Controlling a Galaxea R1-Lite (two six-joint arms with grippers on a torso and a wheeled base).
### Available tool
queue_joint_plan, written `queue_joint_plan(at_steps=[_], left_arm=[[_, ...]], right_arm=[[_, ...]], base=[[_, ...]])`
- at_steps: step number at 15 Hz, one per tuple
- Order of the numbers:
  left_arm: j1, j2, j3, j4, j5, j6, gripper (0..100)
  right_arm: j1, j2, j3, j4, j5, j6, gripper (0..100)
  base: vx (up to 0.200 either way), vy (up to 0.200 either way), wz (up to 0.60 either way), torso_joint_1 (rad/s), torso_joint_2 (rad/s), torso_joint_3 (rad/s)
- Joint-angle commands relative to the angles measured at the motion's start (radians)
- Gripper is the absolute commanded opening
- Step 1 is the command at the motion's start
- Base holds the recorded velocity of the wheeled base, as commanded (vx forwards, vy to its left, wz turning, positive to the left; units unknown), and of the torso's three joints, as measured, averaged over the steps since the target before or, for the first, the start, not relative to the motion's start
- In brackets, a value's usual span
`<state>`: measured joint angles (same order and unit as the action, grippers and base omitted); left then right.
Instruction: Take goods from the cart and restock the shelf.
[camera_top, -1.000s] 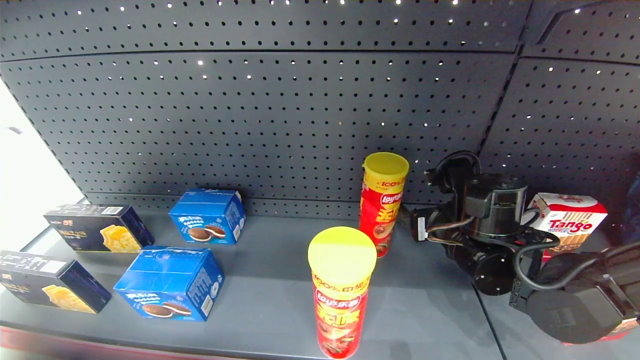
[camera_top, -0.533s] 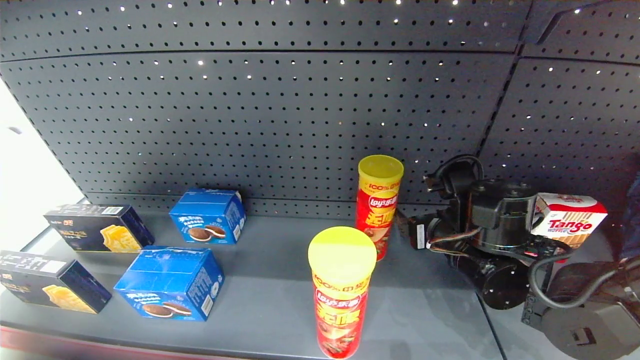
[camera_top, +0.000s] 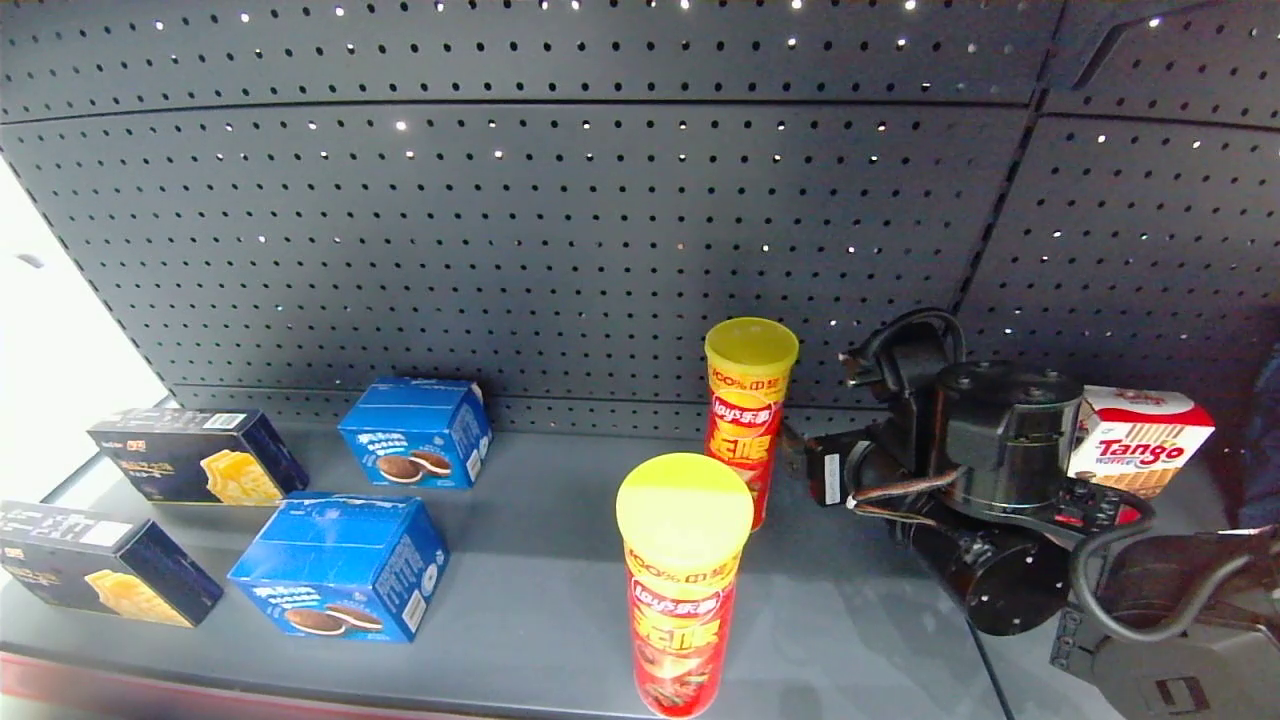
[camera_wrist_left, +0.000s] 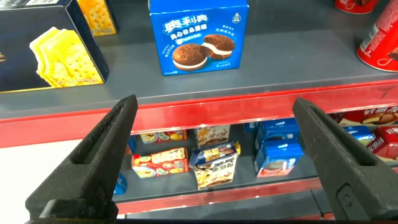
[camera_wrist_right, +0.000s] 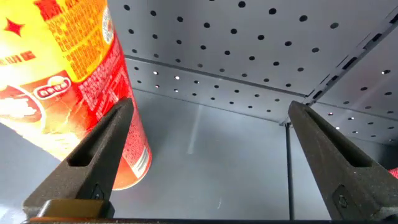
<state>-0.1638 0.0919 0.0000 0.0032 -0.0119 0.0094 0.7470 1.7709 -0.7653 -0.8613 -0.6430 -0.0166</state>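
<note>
Rear can (camera_top: 750, 420) leftward, beside right gripper (camera_wrist_right: 205, 158)

Grey shelf (camera_top: 540, 570): two cracker boxes (camera_top: 195, 455) (camera_top: 100, 565), two blue cookie boxes (camera_top: 415, 432) (camera_top: 340, 565), two chip cans (camera_top: 745, 415) (camera_top: 683, 585), wafer box (camera_top: 1140, 440)

A red chip can (camera_top: 750, 420) with a yellow lid is seen upright near the back of the grey shelf (camera_top: 560, 560), behind a matching can (camera_top: 683, 580) at the front.

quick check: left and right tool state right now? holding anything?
Left tool: open, holding nothing.
Right tool: open, holding nothing; the chip can stands upright on the shelf just beside it, not clamped.
</note>
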Motion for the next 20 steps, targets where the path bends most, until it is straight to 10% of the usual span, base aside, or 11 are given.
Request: queue_joint_plan(at_steps=[1,9,15,20], left_arm=[[0.0,0.002,0.0,0.0,0.0,0.0,100],[0.0,0.002,0.0,0.0,0.0,0.0,100],[0.0,0.002,0.0,0.0,0.0,0.0,100],[0.0,0.002,0.0,0.0,0.0,0.0,100]], right_arm=[[0.0,-0.002,0.001,0.002,-0.003,0.0,100],[-0.072,-0.157,0.052,0.039,0.003,-0.013,100],[-0.09,-0.524,0.35,0.091,0.014,-0.031,100],[-0.186,-0.985,0.397,0.446,0.046,-0.092,100]], base=[[0.0,0.0,0.0,0.0,0.0,0.0],[0.0,0.0,0.0,0.0,0.0,0.0],[0.0,0.0,0.0,0.0,0.0,0.0],[0.0,0.0,0.0,0.0,0.0,0.0]])
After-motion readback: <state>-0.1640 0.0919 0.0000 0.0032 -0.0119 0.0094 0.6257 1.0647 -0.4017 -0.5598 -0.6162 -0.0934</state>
